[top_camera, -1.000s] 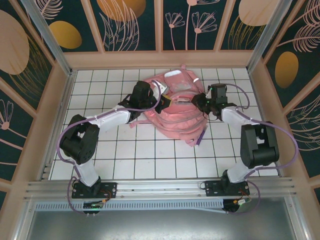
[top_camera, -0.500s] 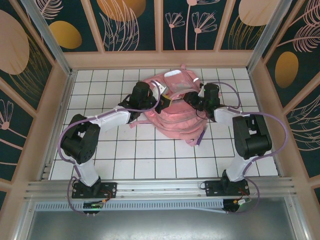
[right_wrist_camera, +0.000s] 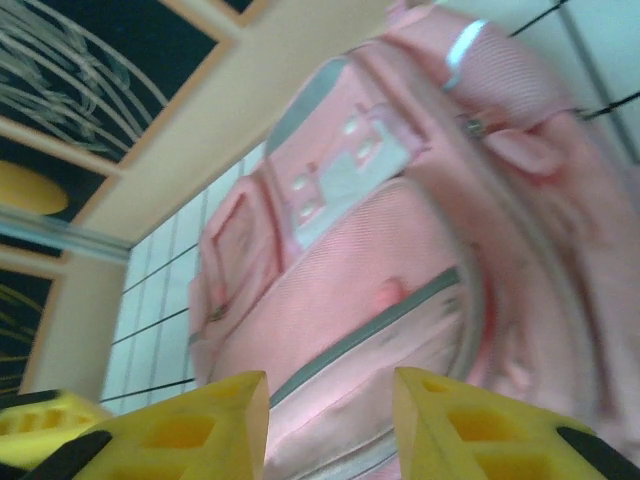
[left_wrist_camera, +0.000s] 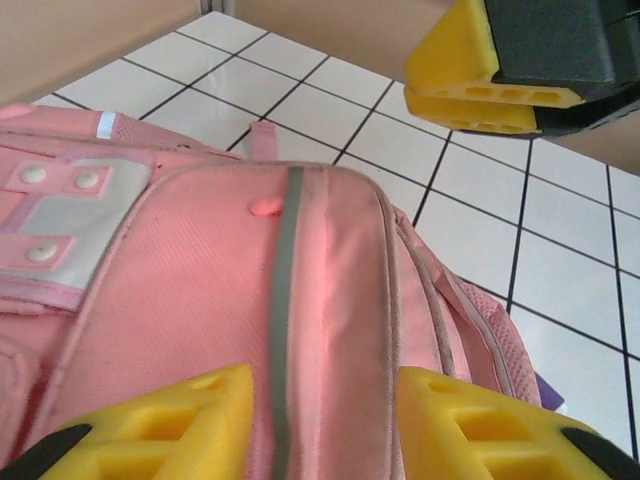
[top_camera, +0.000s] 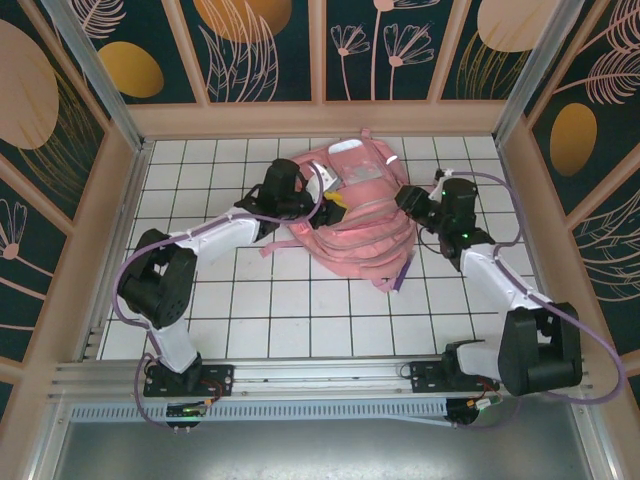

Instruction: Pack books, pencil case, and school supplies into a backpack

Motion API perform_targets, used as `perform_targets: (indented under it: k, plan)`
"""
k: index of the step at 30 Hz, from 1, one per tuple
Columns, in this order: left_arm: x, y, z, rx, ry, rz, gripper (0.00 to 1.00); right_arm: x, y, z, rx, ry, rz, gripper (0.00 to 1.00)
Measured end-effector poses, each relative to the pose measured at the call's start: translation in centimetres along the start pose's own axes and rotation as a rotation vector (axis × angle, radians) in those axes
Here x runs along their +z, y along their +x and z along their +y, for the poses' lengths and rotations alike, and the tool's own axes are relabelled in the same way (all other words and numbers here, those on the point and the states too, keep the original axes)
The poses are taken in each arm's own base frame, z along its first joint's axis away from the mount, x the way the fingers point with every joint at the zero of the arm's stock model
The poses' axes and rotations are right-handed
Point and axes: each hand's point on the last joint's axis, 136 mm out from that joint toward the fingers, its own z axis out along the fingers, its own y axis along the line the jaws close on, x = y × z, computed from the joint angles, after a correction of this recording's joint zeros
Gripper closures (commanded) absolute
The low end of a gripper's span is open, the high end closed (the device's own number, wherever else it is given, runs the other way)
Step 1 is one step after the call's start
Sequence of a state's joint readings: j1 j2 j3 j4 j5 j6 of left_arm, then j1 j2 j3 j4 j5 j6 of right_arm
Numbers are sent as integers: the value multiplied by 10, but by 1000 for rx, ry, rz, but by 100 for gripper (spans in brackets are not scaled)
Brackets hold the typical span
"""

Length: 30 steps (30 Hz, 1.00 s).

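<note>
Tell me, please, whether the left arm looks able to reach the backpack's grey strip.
Probably yes: the left gripper is open over the backpack, fingers either side of the grey strip, nothing between.

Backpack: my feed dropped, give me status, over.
Left end effector open, right end effector open, both at backpack. Backpack flat on tiles, looks closed. End effectors face each other across it; watch clearance.

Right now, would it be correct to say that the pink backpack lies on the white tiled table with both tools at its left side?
Not quite: only the left tool is at the left side of the backpack; the right tool is at its right side, as the top external view shows. The backpack is pink and lies on the white tiled table.
</note>
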<state>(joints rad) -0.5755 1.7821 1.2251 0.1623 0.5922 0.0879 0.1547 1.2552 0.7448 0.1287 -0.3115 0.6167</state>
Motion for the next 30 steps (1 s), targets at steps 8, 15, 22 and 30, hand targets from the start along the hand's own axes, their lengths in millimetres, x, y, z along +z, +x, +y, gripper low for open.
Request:
perform_targets:
  k: [8, 15, 22, 30]
  plan:
    - [-20, -15, 19, 59, -8, -25, 57, 3, 31, -49, 25, 217, 145, 59]
    - [-5, 23, -31, 300, 126, 65, 29, -23, 75, -92, 135, 408, 262, 61]
    - [14, 52, -44, 436, 26, 177, 25, -46, 141, -125, 213, 487, 429, 54]
    - [33, 78, -5, 486, -164, 289, 30, -38, 163, -133, 192, 495, 521, 57]
